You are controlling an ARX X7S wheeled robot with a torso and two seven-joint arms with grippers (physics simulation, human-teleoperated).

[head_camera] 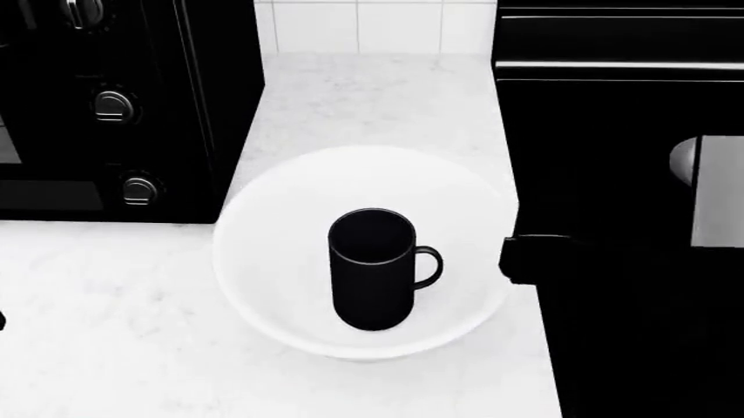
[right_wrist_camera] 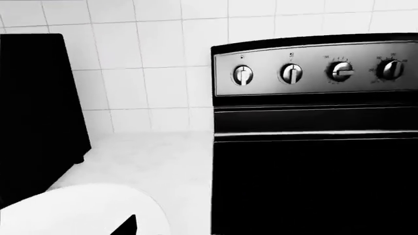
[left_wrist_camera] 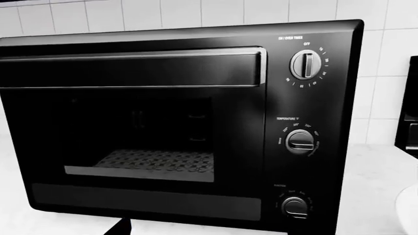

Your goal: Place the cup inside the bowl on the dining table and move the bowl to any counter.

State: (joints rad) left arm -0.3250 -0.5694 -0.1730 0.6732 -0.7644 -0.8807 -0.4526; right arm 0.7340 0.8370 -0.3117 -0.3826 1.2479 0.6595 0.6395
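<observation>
At centre frame in the head view, the bowl sits on the counter, between the toaster oven at upper left and the range at right. The cup stands upright inside it, handle toward the right of the frame.

Judgement: both parts of the task look complete, cup in bowl and bowl on veined stone; only arm withdrawal seems left.

Bowl: wide, glossy white, smooth, its right rim just beside the range edge. Cup: matte black, tall, much narrower.

Grippers: neither hand's fingers show clearly. Only a dark sliver appears at the bottom edge of each wrist view, so open or closed cannot be told. Nothing visibly grips the bowl.
</observation>
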